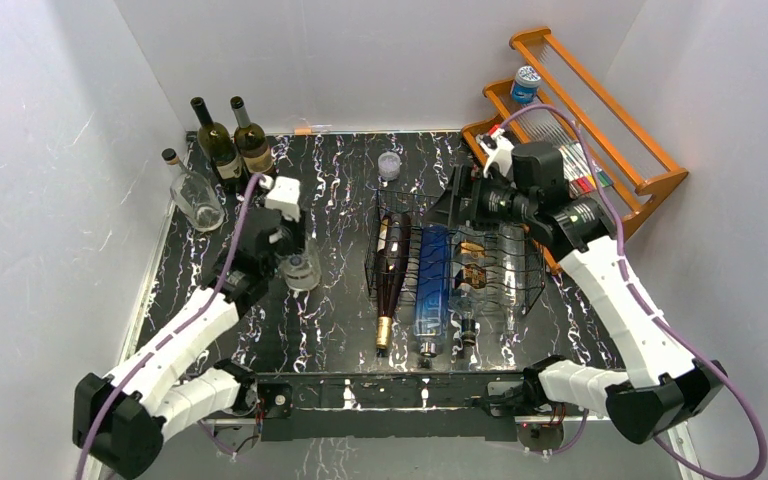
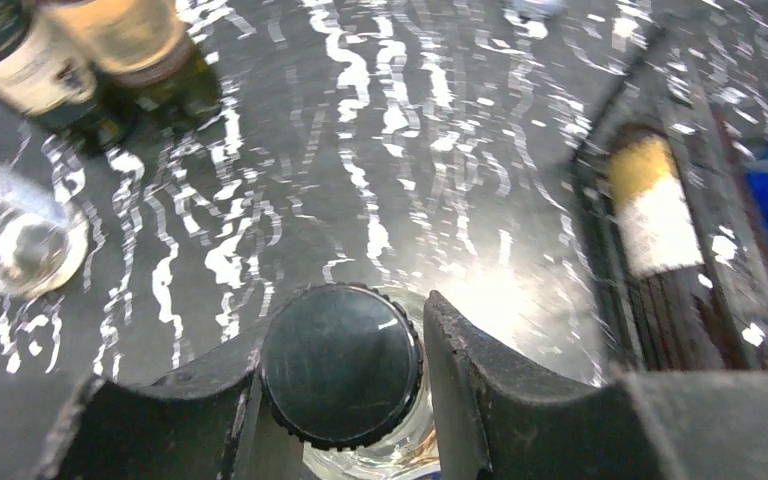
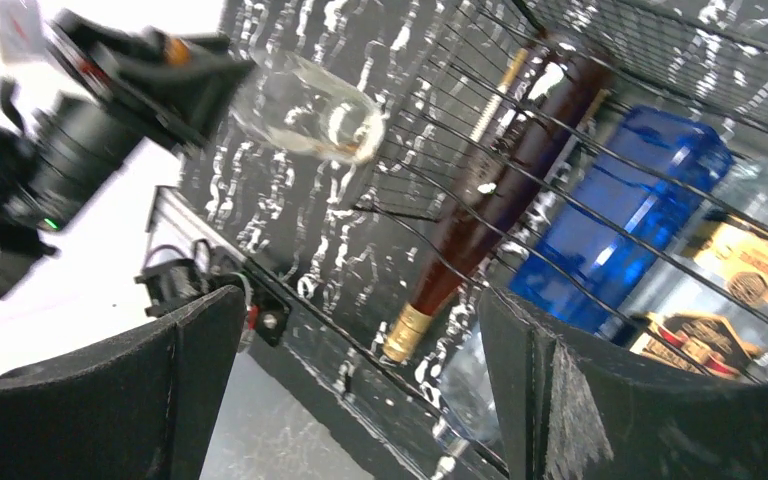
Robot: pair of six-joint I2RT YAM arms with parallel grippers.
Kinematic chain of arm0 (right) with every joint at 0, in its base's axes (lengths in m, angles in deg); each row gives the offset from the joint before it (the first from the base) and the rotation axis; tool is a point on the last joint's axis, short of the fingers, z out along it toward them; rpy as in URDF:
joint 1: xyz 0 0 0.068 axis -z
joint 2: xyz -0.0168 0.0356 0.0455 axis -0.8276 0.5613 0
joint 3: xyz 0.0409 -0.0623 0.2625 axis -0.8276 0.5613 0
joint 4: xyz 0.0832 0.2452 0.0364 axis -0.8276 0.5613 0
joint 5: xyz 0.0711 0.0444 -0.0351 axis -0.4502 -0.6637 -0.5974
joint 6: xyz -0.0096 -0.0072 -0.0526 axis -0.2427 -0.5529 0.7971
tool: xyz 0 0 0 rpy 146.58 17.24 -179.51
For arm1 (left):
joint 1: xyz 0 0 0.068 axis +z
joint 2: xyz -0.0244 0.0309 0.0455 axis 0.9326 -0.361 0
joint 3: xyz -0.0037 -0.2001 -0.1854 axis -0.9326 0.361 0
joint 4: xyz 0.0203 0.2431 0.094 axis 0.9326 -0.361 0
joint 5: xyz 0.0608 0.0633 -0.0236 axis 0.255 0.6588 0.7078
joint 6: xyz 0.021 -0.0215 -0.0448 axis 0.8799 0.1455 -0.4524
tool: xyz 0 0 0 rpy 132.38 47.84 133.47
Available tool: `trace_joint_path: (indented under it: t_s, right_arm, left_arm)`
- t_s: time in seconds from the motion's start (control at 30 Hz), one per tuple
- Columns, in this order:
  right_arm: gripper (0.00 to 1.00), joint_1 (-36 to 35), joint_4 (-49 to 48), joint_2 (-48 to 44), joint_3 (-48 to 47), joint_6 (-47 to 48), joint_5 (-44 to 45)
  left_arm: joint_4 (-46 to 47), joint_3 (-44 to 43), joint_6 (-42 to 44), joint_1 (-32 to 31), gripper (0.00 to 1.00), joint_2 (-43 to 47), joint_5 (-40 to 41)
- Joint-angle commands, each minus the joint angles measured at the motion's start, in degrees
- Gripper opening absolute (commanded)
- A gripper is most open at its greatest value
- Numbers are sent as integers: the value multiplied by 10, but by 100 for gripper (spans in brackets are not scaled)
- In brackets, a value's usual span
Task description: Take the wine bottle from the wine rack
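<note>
A low black wire wine rack (image 1: 537, 272) sits mid-table. It holds a dark red bottle with gold foil (image 1: 392, 262), a blue bottle (image 1: 432, 285) and clear labelled bottles (image 1: 472, 275). My left gripper (image 1: 288, 243) is left of the rack, shut on the black cap (image 2: 340, 365) of a clear bottle (image 1: 301, 270) that it is carrying through the air. In the left wrist view its fingers (image 2: 480, 370) flank the cap. My right gripper (image 1: 447, 208) hangs open and empty over the rack's far end. Its view (image 3: 360, 320) shows the dark bottle (image 3: 505, 170) and the blue bottle (image 3: 620, 210) below.
Two dark wine bottles (image 1: 232, 145) and a clear corked bottle (image 1: 194, 195) stand at the back left. A small clear lidded jar (image 1: 389, 165) sits at the back. An orange wooden slatted shelf (image 1: 650, 170) with a blue-white can (image 1: 525, 85) leans at the back right.
</note>
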Motion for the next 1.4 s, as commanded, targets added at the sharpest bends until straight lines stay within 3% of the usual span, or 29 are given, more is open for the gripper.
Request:
trace_joint_path:
  t_s: [0.0, 0.2, 0.33, 0.47, 0.6, 0.9, 1.37]
  right_arm:
    - [98, 3, 21, -49, 34, 41, 58]
    - [98, 3, 10, -79, 68, 31, 61]
    - [98, 4, -21, -96, 105, 12, 45]
    - [98, 4, -15, -99, 116, 12, 45]
    - [98, 4, -6, -106, 119, 22, 51]
    - [98, 4, -6, -108, 128, 27, 54]
    - [98, 4, -23, -98, 144, 17, 35]
  left_arm:
    - [63, -78, -39, 114, 0, -19, 8]
    - [88, -157, -80, 214, 0, -100, -9]
    - [134, -192, -82, 245, 0, -150, 15]
    - [188, -210, -71, 277, 0, -199, -11]
    - [190, -247, -66, 302, 0, -252, -15]
    - [231, -282, -56, 327, 0, -322, -25]
    - [346, -219, 12, 330, 0, -317, -21]
